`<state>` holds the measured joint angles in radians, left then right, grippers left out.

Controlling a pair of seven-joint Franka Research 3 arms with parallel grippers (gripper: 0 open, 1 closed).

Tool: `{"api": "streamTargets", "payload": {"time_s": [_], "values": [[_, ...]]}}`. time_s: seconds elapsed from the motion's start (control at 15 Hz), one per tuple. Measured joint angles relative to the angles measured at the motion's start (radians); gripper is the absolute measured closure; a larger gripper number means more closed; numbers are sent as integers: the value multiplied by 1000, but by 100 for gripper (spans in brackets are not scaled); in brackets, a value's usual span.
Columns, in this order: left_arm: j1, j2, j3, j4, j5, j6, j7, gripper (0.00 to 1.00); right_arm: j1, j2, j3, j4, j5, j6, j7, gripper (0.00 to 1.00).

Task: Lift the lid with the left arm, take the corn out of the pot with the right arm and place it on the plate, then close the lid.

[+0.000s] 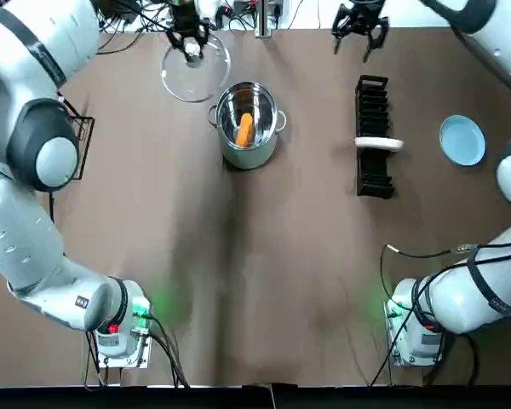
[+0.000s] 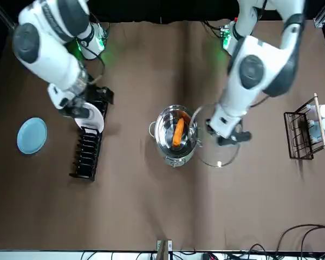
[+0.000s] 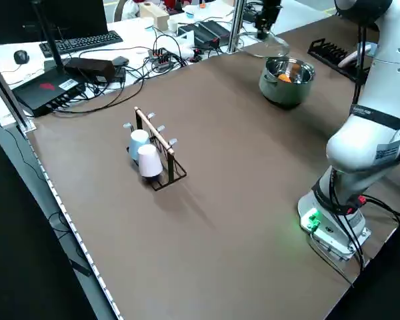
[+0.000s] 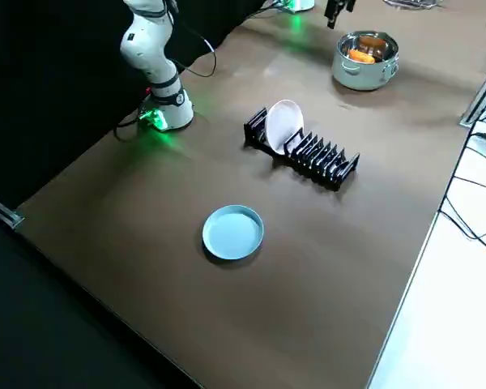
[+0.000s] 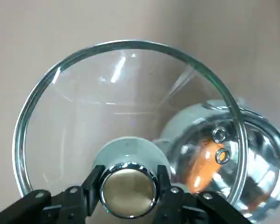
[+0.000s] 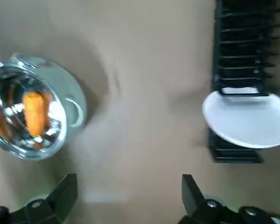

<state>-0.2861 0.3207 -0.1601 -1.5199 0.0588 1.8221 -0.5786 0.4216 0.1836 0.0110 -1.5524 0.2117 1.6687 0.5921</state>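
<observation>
Holding glass lid (image 1: 206, 81) by knob (image 5: 128, 189) in clamped left jaws, upper left of top view, baring corn (image 1: 244, 129) in pot (image 1: 251, 156); with right jaws spread empty, probably for reaching in.

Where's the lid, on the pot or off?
Off: the left pincer holds the lid beside the pot, whose corn lies uncovered.

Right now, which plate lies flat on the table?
The blue plate lies flat on the table; the white plate stands on edge in the dish rack.
</observation>
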Motion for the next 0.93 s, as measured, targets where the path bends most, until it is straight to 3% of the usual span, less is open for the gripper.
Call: {"api": "streamTargets", "payload": {"time_s": [0.33,0.6,0.93], "values": [[94,-4,-3,-3,0,-48,138,49,147,183,1,125,-1,189,262,3],[138,-12,-3,-6,0,-58,203,49,229,328,-1,172,-1,410,321,3],[141,-20,-8,-10,0,-71,214,49,312,467,-3,234,-1,567,371,6]]}}
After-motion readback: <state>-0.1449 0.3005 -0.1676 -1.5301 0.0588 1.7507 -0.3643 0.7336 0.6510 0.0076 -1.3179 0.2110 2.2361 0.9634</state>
